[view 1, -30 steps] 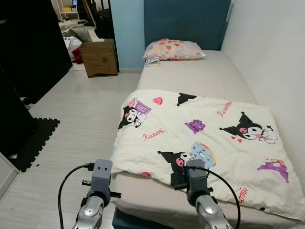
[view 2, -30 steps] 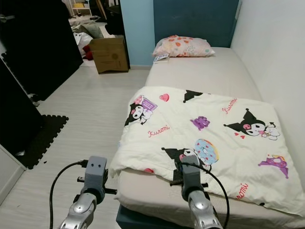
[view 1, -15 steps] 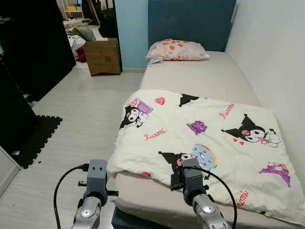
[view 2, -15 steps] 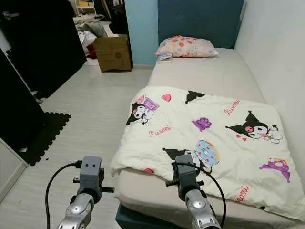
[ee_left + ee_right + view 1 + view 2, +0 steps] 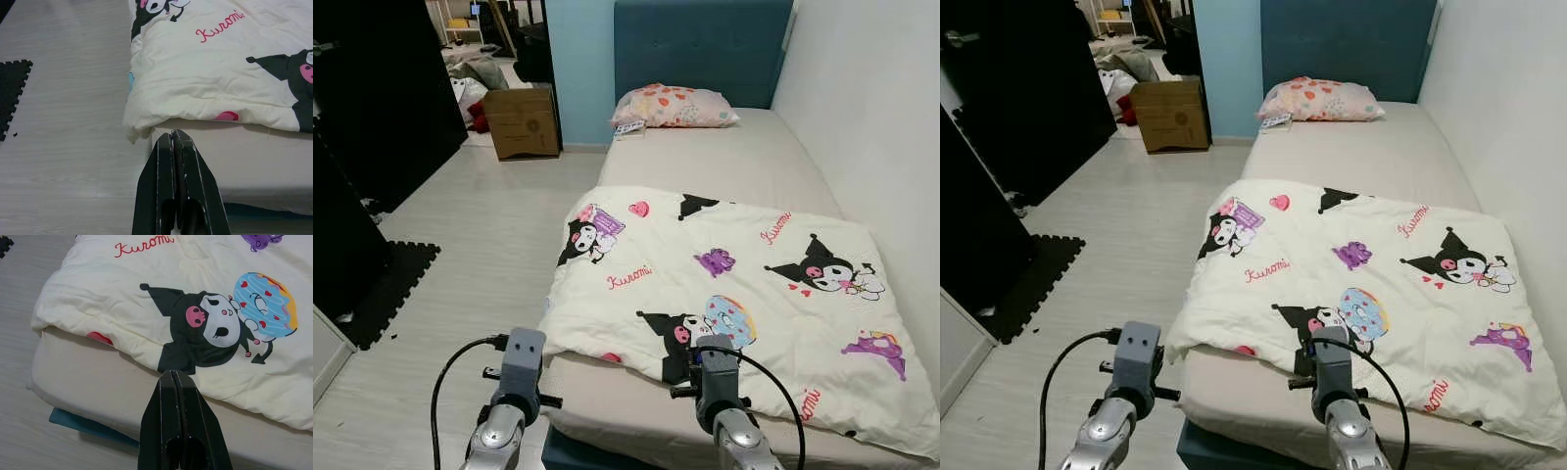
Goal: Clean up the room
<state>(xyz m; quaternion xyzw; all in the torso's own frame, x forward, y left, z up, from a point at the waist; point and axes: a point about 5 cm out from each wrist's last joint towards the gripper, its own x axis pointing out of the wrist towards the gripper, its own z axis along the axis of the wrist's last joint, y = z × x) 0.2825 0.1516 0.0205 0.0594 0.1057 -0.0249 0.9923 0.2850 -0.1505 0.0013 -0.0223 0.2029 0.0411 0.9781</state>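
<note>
Comforter (image 5: 724, 284) lies folded across foot half of bed (image 5: 705, 157), centre-right of head view, near edge lying on mattress, short of its end. Left gripper (image 5: 176, 139) and right gripper (image 5: 172, 379) hover at frame bottom before that edge, jaws pressed together, holding nothing; likely poised to grab hem.

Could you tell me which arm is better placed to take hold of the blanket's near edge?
Right, probably. The right gripper hovers over the Kuromi blanket edge; the left gripper sits off the bed's corner, beside it.

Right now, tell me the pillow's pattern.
Pale pink pillow with red-orange blotches, clearest in the left eye view.
</note>
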